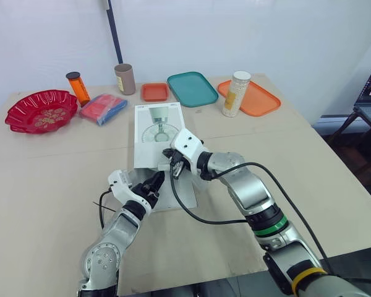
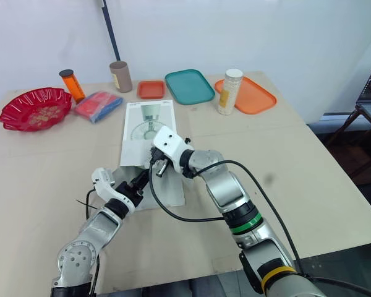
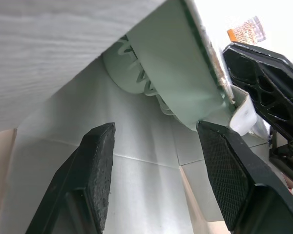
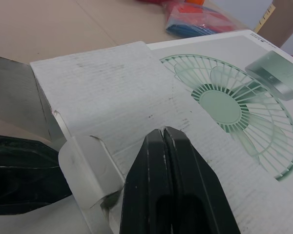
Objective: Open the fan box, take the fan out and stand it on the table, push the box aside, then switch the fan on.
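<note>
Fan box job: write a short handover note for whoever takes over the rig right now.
Left hand: open, fingers at the box's open near end, pointing at the fan inside.
Right hand: shut, tips resting on the box's top face beside the opened flap.
White cardboard fan box, printed with a green fan, lies flat on the beige table. The pale green plastic fan is inside it.
Done: box opened.
Left: pull the fan out, stand it up, push the box aside, switch on.
</note>
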Action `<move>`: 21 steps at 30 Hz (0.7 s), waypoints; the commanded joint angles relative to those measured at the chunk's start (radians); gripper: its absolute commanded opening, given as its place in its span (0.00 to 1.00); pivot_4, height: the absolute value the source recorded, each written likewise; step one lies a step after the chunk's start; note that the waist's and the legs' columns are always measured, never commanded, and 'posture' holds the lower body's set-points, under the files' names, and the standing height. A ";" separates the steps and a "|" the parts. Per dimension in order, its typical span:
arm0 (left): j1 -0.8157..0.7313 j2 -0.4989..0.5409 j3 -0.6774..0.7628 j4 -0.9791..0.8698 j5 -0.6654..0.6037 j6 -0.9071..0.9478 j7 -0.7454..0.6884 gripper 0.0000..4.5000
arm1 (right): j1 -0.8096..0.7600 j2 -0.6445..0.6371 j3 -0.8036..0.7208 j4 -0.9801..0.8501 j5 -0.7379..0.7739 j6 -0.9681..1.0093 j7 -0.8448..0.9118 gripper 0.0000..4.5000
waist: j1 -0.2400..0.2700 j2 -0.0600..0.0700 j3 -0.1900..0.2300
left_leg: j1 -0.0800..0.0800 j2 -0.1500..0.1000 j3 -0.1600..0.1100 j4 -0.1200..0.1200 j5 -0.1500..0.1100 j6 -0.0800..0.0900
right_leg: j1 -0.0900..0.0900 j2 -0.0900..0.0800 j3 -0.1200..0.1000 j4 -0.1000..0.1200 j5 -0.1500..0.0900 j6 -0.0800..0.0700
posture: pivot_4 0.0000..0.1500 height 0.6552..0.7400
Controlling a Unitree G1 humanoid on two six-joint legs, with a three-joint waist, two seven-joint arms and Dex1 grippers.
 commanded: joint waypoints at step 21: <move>-0.071 -0.080 -0.031 0.067 -0.075 -0.140 0.013 0.63 | 0.007 -0.006 0.028 0.045 -0.027 -0.003 0.017 0.00 | 0.001 0.000 0.000 | 0.000 0.000 0.000 0.000 0.001 -0.001 | 0.001 0.000 0.000 0.000 0.000 0.000 | 1.00 1.00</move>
